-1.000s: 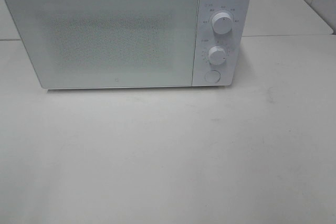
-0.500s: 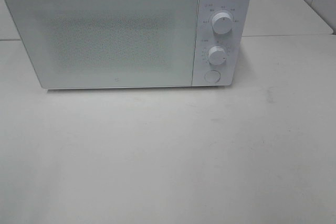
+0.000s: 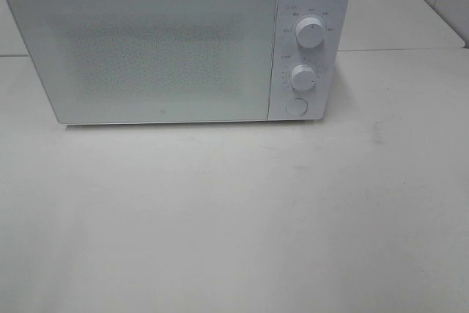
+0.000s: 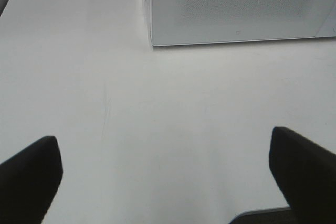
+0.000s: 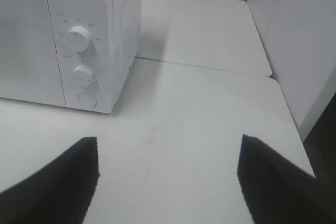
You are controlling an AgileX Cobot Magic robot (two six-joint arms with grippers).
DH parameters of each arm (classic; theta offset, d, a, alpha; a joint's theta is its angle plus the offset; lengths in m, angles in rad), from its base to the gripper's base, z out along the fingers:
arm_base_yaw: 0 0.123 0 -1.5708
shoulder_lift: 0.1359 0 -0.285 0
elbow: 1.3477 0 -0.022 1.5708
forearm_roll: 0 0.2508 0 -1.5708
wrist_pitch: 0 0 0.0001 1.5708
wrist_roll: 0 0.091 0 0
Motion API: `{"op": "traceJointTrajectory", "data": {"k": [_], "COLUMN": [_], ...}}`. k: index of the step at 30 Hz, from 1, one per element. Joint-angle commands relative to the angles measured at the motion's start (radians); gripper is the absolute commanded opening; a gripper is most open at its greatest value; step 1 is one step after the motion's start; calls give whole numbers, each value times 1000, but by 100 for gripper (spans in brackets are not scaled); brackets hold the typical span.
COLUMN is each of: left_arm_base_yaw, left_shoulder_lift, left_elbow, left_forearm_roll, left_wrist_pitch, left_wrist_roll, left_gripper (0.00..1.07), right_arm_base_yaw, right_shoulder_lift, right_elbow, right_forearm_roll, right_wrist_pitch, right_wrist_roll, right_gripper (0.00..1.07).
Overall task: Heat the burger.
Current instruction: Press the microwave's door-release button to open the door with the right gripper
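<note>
Nothing has changed in the last second. The microwave [image 3: 176, 42] stands shut at the table's [image 3: 234, 218] back edge, and our left gripper [image 4: 164, 148] and right gripper [image 5: 169, 145] are both wide and empty. We see no burger; it may be behind the door.

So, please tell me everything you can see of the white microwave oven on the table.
The white box-shaped microwave oven stands upright on the pale table, front facing the high camera. Its wide door is shut; the dotted, frosted-looking window hides the inside. The panel right of the door carries a white upper knob, a lower knob and a round button beneath, with markings too fine to read. Only the table touches it.
</note>
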Motion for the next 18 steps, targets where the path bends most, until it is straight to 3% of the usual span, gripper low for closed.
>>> {"op": "traceJointTrajectory", "data": {"k": [1,10,18], "left_arm_base_yaw": [5,5,5], "left_shoulder_lift": [-8,-8,-8], "left_elbow": [0,0,0], "left_forearm_roll": [-6,-6,-6], "left_wrist_pitch": [-14,-14,-14], "left_wrist_roll": [-6,-6,-6], "left_gripper": [101,101,101], "right_arm_base_yaw": [-6,-6,-6], "right_shoulder_lift": [84,235,469], "right_elbow": [-1,-1,-1], "right_forearm_roll": [-7,-7,-7], "right_wrist_pitch": [-136,-274,-445], "right_wrist_roll": [2,2,36], "right_gripper": [72,72,72]}}
